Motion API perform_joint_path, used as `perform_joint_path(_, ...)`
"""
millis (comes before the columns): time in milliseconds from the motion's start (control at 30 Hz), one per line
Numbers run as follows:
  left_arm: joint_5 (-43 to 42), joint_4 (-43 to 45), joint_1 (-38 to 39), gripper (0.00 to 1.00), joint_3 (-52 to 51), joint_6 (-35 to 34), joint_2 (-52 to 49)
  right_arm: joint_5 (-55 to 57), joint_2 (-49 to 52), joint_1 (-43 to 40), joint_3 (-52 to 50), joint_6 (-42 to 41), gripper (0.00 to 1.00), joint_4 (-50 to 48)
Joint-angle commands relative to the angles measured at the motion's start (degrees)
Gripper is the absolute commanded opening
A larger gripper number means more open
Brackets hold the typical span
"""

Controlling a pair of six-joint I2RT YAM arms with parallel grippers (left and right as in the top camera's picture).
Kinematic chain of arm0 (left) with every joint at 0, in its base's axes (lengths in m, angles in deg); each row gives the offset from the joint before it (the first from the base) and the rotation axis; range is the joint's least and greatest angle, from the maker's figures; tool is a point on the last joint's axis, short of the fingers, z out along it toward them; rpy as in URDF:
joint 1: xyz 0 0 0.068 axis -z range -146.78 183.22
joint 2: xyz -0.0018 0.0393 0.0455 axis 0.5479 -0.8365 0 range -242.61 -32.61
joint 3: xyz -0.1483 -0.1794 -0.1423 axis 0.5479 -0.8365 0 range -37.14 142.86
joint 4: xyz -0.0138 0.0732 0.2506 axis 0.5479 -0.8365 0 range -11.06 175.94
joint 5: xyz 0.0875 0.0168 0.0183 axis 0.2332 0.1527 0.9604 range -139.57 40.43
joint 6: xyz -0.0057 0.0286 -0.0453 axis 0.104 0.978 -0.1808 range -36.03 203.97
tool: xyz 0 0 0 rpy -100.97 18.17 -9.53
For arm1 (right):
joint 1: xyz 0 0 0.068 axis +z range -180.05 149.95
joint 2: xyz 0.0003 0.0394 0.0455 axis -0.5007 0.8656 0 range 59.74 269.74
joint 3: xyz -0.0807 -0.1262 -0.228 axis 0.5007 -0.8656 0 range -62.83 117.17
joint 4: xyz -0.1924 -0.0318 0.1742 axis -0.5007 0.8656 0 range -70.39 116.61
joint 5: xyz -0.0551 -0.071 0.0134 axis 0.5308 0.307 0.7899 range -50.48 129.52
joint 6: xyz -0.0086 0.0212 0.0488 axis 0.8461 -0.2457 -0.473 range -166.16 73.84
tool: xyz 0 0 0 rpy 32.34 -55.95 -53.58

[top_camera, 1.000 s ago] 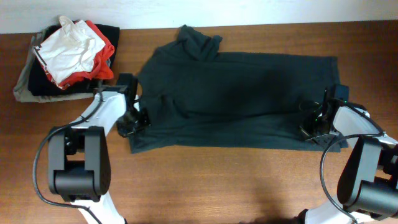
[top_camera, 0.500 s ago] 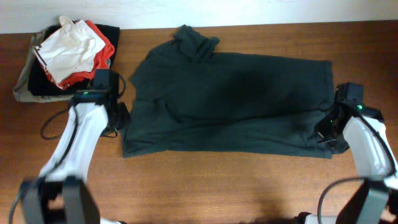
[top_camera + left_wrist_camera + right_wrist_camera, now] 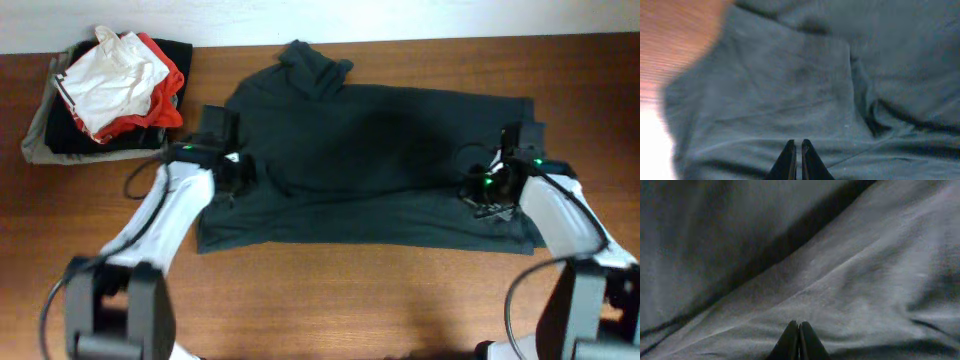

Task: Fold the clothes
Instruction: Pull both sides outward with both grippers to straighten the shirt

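Observation:
A dark green shirt (image 3: 370,150) lies spread flat across the middle of the wooden table, its collar bunched at the back. My left gripper (image 3: 238,172) is over the shirt's left part, just inside its edge. In the left wrist view its fingers (image 3: 796,145) are shut, with wrinkled fabric (image 3: 790,90) below them. My right gripper (image 3: 478,190) is over the shirt's right part, near the hem. In the right wrist view its fingers (image 3: 799,325) are shut over the cloth (image 3: 840,280). No cloth shows pinched between either pair of jaws.
A pile of other clothes (image 3: 110,90), white and red on top of dark and khaki pieces, sits at the back left corner. Bare wooden table (image 3: 350,300) runs along the front. A white wall borders the table's far edge.
Both arms swung outward to the shirt's side edges, then came back inward over the cloth. The shirt's left edge was drawn slightly outward.

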Motion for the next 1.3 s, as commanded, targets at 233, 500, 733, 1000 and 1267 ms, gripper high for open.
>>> perform_joint_path(233,-2.8,8.7,0.6,0.04,0.0,3.8,-11.7,-2.4,9.6,0.6,0.6,0.6,0.08,-4.5)
perform_joint_path(500,7.3,14.0,0.6,0.04,0.0,3.9,-13.5,7.2,11.1,0.6,0.6,0.6,0.15,-6.5)
perform_joint_path(733,16.5,15.9,-0.4,0.05,0.0,3.9,-16.6,14.8,13.5,0.5,0.5,-4.2,0.07,-7.3)
perform_joint_path(1000,21.9,16.0,-6.5,0.05,0.0,3.9,-16.6,21.6,13.0,0.5,0.8,-6.1,0.04,-4.4)
perform_joint_path(1267,19.4,8.3,-6.9,0.17,0.1,3.5,-8.6,21.6,7.9,0.6,6.3,-6.2,0.12,4.1)
